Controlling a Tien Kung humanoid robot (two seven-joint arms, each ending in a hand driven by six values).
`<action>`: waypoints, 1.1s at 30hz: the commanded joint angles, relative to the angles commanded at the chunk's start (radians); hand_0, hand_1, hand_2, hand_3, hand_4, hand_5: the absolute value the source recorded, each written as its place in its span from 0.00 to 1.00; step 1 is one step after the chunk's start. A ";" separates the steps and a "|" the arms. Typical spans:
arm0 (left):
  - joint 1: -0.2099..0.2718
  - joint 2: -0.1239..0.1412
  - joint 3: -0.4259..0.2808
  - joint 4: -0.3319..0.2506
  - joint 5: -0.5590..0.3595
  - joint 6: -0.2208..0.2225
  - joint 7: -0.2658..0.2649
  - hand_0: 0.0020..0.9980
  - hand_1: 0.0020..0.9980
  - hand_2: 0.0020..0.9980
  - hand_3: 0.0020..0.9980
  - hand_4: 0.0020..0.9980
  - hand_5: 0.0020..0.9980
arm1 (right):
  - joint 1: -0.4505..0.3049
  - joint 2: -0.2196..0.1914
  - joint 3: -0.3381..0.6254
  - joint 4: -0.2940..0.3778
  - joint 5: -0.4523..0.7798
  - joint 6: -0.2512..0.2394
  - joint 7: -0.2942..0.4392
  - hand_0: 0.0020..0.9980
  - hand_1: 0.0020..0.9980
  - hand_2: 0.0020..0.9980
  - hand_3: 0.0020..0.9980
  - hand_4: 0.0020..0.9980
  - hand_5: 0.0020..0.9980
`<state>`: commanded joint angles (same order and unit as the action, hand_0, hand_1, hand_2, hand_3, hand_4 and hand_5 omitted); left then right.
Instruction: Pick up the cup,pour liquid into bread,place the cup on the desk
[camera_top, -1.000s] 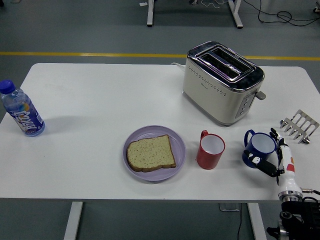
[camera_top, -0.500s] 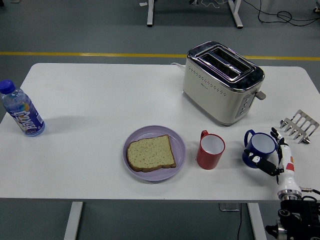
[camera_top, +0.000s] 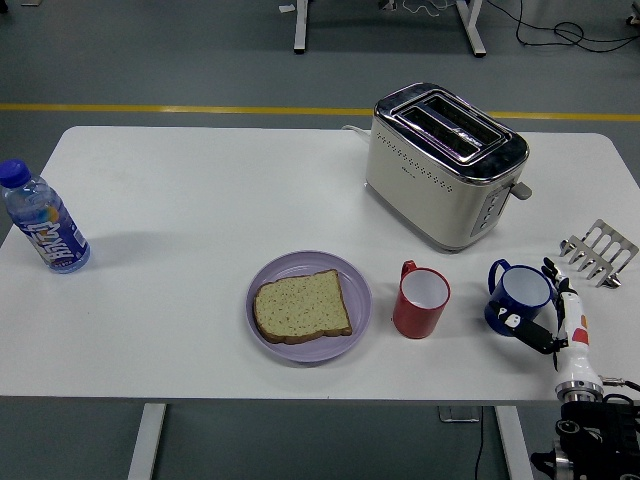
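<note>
Fingers (camera_top: 535, 333) around blue cup (camera_top: 520, 292)

right hand (camera_top: 556, 318): fingers on either side of the blue cup (camera_top: 517, 296) — whether they touch or grip it cannot be told
right arm (camera_top: 590, 440): cut off by the bottom-right corner
blue cup: lower right side hidden by the hand
red cup (camera_top: 420, 301): contents not visible
table (camera_top: 200, 200): legs cut off at the bottom edge
</note>
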<state>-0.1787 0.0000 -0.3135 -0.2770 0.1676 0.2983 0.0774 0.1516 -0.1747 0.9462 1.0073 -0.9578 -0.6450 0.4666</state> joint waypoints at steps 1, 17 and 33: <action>0.000 0.000 0.000 0.000 0.000 0.000 0.000 0.68 0.68 0.70 0.54 0.25 1.00 | 0.001 0.000 -0.001 -0.001 0.003 0.000 0.001 0.93 0.81 0.91 0.90 1.00 0.10; -0.004 0.000 0.007 0.000 -0.012 0.000 -0.004 0.68 0.68 0.70 0.54 0.25 1.00 | 0.019 0.004 -0.007 -0.019 0.024 0.000 0.014 0.87 0.75 0.82 0.84 1.00 0.09; -0.008 0.000 0.009 -0.001 -0.015 0.000 -0.004 0.68 0.68 0.70 0.54 0.25 1.00 | 0.027 0.006 -0.012 -0.031 0.047 0.000 0.019 0.84 0.65 0.70 0.74 0.99 0.09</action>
<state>-0.1863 0.0000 -0.3042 -0.2775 0.1529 0.2984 0.0730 0.1786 -0.1686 0.9337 0.9759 -0.9105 -0.6454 0.4859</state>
